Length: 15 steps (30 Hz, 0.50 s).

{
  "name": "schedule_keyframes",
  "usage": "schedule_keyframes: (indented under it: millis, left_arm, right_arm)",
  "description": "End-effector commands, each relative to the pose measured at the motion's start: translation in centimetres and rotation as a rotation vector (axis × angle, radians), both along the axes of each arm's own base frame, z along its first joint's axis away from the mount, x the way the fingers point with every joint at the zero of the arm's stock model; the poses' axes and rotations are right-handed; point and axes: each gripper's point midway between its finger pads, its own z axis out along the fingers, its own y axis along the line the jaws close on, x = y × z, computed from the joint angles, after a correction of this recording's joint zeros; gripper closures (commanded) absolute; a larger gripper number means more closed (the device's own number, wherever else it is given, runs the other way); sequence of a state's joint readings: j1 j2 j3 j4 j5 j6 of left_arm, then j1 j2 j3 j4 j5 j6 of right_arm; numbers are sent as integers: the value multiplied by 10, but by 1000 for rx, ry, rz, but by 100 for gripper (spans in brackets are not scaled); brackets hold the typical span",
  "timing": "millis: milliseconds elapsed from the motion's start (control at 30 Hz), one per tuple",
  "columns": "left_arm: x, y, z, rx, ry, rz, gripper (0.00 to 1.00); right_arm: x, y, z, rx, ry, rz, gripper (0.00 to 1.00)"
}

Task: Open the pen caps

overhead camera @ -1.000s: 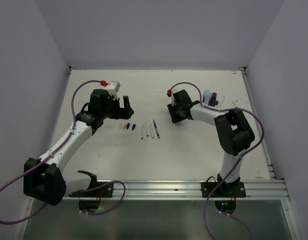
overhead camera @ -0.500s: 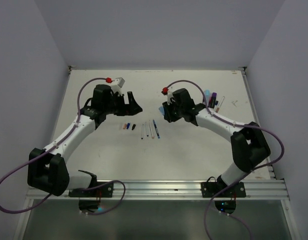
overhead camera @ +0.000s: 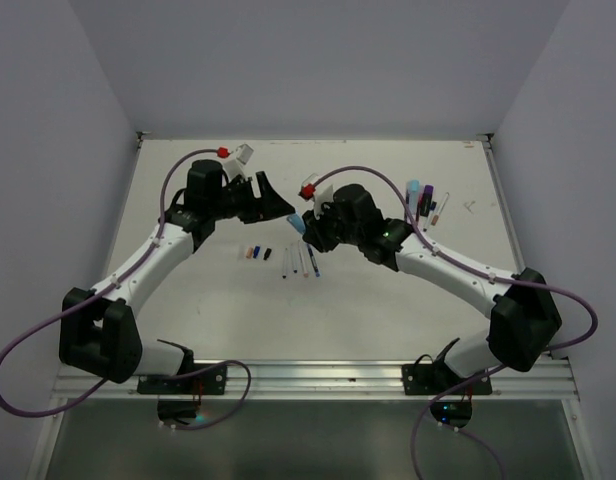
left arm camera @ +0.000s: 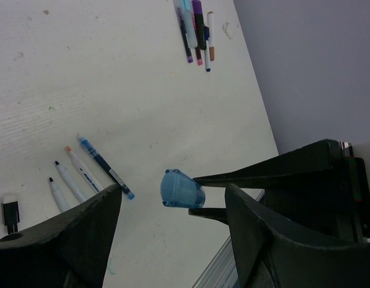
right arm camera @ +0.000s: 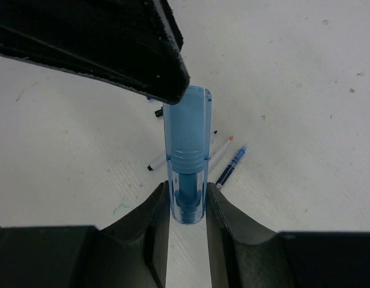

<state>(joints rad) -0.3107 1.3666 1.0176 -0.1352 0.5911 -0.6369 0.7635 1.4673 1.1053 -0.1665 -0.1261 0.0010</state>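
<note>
My right gripper (overhead camera: 310,228) is shut on a light-blue marker (right arm camera: 187,144) and holds it above the table, cap end pointing away from the wrist. In the left wrist view its blue cap end (left arm camera: 182,190) sits between my left gripper's (left arm camera: 173,198) open fingers (left arm camera: 83,240), touching neither. In the top view the left gripper (overhead camera: 286,212) meets the marker (overhead camera: 298,226) over the middle of the table. Below lie four uncapped pens (overhead camera: 304,260) and a few loose caps (overhead camera: 256,251).
A cluster of capped pens and markers (overhead camera: 424,198) lies at the back right, also seen in the left wrist view (left arm camera: 197,27). A black cap (left arm camera: 11,213) lies left of the uncapped pens (left arm camera: 83,171). The table's metal front rail (overhead camera: 348,378) runs along the near edge.
Both arms have swung toward the middle. The right gripper carried the light-blue marker leftward, and the left gripper moved right until its open fingers straddle the marker's cap end.
</note>
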Motion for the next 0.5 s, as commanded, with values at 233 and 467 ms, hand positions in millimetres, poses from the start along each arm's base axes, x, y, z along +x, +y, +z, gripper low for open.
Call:
schedule_keyframes:
  millis: [233, 467]
  left_arm:
    - [-1, -13, 6, -30, 33, -29, 37]
    - [-1, -14, 8, -24, 31, -33, 51]
  right_arm:
    - [-4, 22, 38, 64, -120, 61, 85]
    - [-6, 25, 38, 64, -129, 64, 85]
